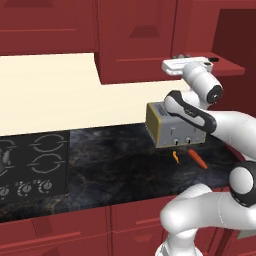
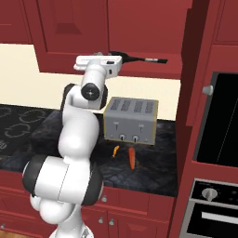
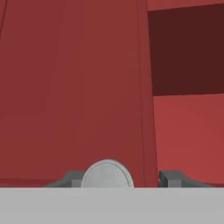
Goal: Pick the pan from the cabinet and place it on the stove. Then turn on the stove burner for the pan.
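Note:
The pan lies at the front of the open cabinet (image 2: 148, 69), on its red shelf (image 1: 227, 67). Its thin dark handle (image 2: 139, 59) with a silver tip points right, while my white hand hides the round body. My gripper (image 2: 109, 59) is raised to shelf level right at the pan. Seen from the hand, the gripper (image 3: 120, 178) has its two tips wide open, with a round silver-grey piece (image 3: 107, 175) between them. The stove (image 1: 35, 160) lies flat and black on the counter far to the left, with a row of knobs (image 1: 25, 189) along its front.
A grey four-slot toaster (image 2: 130, 121) stands on the dark marbled counter directly below my hand. An orange carrot (image 2: 132, 158) and a small orange bit (image 2: 115, 151) lie in front of it. A tall red unit with a built-in oven (image 2: 218, 121) closes off the right.

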